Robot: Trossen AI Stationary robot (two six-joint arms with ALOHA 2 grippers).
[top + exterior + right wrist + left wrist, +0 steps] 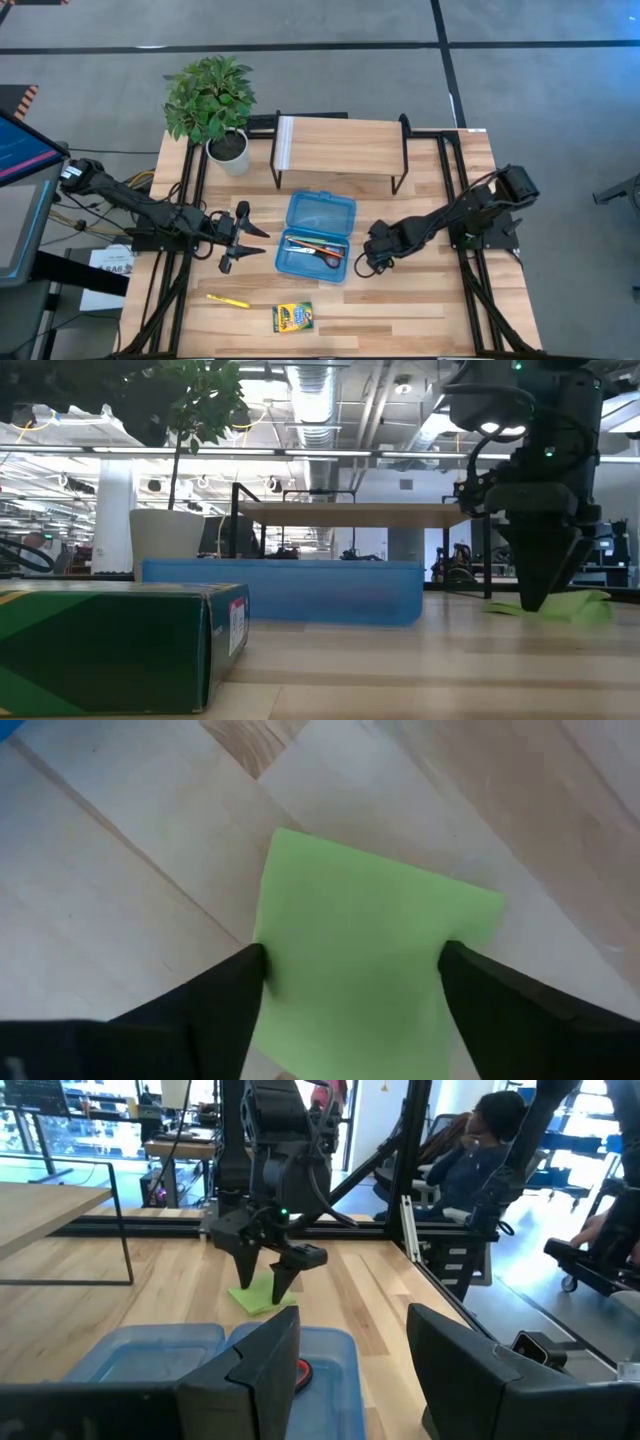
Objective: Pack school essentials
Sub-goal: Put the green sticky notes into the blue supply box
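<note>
The lime-green sticky-note pad (360, 920) lies flat on the table to the right of the open blue case (318, 237). My right gripper (350, 960) is open and points down over it, one fingertip at each of two opposite edges. In the high view this gripper (372, 262) hides the pad. The red-handled scissors (328, 257) and pencils lie in the case. A yellow pencil (228, 300) and the crayon box (293, 317) lie near the table's near edge. My left gripper (240, 235) is open, just left of the case, touching nothing. My right gripper comes at the sticky-note pad from above, its fingertips (250, 970) standing at two opposite edges (275, 920) of the pad, which lies flat on the table. Whether the fingertips touch the pad, I cannot tell.
A potted plant (212, 100) stands at the table's far left corner. A wooden shelf on black legs (340, 148) stands behind the case. The crayon box (110, 645) fills the low view's near left. People sit beyond the table's right side (470, 1150).
</note>
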